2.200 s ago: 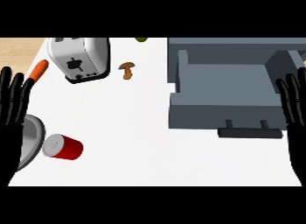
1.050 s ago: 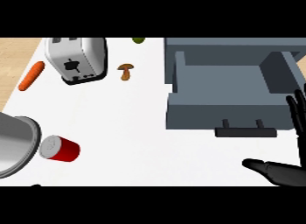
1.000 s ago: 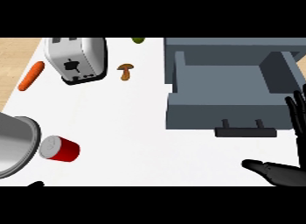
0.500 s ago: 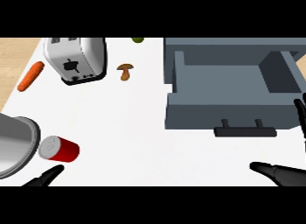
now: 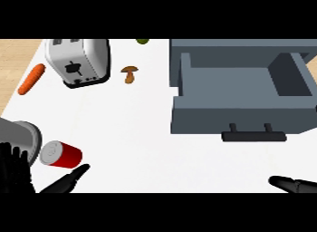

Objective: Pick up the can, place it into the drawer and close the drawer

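There is just one view. It looks from the robot's head, steeply down at the white counter [image 5: 154, 149]. The far side of the counter is at the top, with the toaster [image 5: 79, 61] and the open drawer [image 5: 245, 93]. The near side is at the bottom, where the hands come in. No second view shares the scene.
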You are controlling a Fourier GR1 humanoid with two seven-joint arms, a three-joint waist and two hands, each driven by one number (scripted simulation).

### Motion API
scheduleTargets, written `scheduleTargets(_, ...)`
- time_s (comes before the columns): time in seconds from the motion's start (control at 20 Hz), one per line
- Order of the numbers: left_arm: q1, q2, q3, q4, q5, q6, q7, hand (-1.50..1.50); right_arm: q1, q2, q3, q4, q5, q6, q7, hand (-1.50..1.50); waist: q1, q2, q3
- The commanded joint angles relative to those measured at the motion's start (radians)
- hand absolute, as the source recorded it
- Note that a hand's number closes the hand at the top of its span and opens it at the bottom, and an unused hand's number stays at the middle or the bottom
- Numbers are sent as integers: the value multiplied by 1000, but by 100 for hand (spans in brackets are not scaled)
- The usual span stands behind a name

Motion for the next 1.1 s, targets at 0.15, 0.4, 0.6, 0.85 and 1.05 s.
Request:
scheduleTargets(0.15, 3, 0, -10, 140, 80, 69, -133, -150, 53, -7, -66, 8, -59, 63, -45, -150, -1, 0, 0)
scheduleTargets(0.4, -64, 0, 125, 347, 211, -19, -300, -150, -14, -26, -85, -2, -59, 45, 11, -150, 2, 1, 0)
scheduleTargets(0.6, -58, 0, 127, 429, 274, -43, -385, -150, 27, 15, -27, -140, 4, 4, 94, -150, 1, 0, -1)
scheduleTargets(0.85, -192, 27, 227, 606, 301, -82, -408, -150, 51, -3, -101, -90, -72, 74, 55, -150, -3, 1, 0)
scheduleTargets(1.05, -201, 0, 221, 714, 365, -96, -527, -150, 102, 65, -57, -55, -4, 80, -60, -150, -3, 0, 0)
